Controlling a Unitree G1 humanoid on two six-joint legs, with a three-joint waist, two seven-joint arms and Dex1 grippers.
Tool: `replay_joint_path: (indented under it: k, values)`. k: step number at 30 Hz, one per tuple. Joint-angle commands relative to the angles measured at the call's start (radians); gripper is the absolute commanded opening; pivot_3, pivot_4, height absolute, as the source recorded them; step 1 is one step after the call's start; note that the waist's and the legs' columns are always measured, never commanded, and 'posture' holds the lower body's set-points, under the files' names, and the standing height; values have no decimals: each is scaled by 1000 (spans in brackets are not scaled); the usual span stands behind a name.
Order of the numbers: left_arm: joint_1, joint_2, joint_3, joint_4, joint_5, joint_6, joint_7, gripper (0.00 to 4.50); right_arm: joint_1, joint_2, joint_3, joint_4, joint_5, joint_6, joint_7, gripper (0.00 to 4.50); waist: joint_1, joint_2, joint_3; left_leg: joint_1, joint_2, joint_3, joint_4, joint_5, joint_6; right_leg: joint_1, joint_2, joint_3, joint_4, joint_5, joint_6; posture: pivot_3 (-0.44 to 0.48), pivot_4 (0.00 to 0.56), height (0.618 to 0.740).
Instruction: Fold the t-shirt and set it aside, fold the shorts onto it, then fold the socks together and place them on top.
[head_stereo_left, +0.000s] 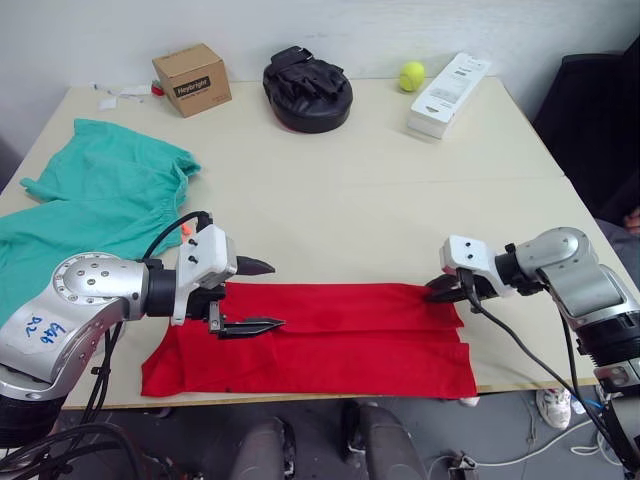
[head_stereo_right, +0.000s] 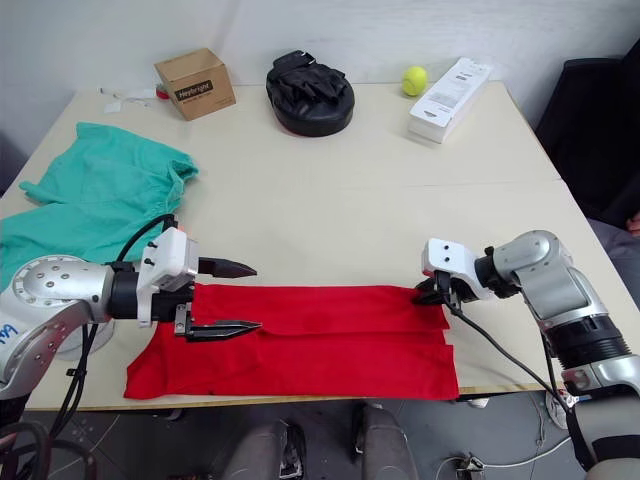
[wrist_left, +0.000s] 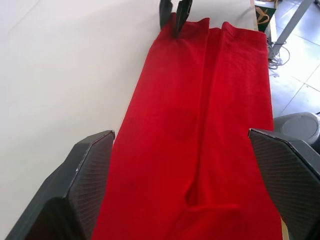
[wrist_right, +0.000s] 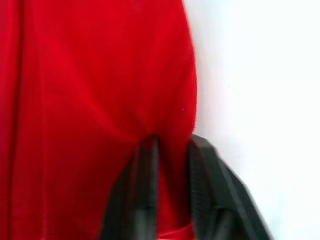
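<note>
From the left eye view, the tee (head_stereo_left: 320, 340) lies along the near edge of the table (head_stereo_left: 400, 200) as a long red band, already folded lengthwise, so the job looks to be in its first stage: the tee needs at least one more fold and has not been set aside. The shorts (head_stereo_left: 95, 205) lie spread and unfolded at the far left, well apart from the tee, and no socks can be made out. The left gripper (head_stereo_left: 250, 296) hovers over the tee's left end with its fingers wide apart, holding nothing. The right gripper (head_stereo_left: 445, 290) sits at the tee's far right corner. The right eye view shows the same layout, the left gripper's lower finger just above the red cloth. In the left wrist view the open fingers (wrist_left: 85, 185) straddle the band, which runs away toward the right gripper at its far end. In the right wrist view the right gripper's fingers (wrist_right: 145, 185) stand close together with a pinch of the tee's edge gathered between them, beside bare table.
</note>
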Motion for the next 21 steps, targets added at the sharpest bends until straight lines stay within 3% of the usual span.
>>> replay_joint_path:
  k: [1, 6, 11, 19, 21]
  values:
    - [-16, 0, 6, -25, 2, -18, 6, 4500, -45, 17, 24, 54, -47, -43, 5, 69, -1, 0, 0, 0, 0, 0, 0, 0, 0, 0, 0, 0, 0, 0, 0, 0, 150, 740]
    - [-22, -9, -10, -4, 26, -40, 15, 4500, -306, 112, 77, 337, -163, -207, -34, 69, -21, 1, 1, 0, 0, 1, 0, 2, -1, 0, 0, 1, 1, 1, -1, 0, 150, 740]
    - [-26, -37, -25, 6, 48, -59, 33, 4500, -600, 267, 170, 761, -350, -446, -235, 69, -29, 1, 1, 0, 0, 1, -3, 5, -4, -3, 1, 1, 1, 0, -3, 0, 150, 740]
    - [19, -53, -9, -22, 54, -64, 64, 4500, -759, 409, 216, 1032, -505, -551, -472, 69, -27, 1, 1, -3, 1, 0, -2, 6, -4, -3, 1, 0, 0, 0, -4, 0, 150, 740]
    - [31, -55, 1, -29, 51, -60, 76, 4500, -763, 419, 201, 1051, -504, -550, -473, 479, -27, 1, 1, -3, 1, 0, -2, 6, -4, -3, 0, 0, 1, 0, -3, 0, 150, 740]
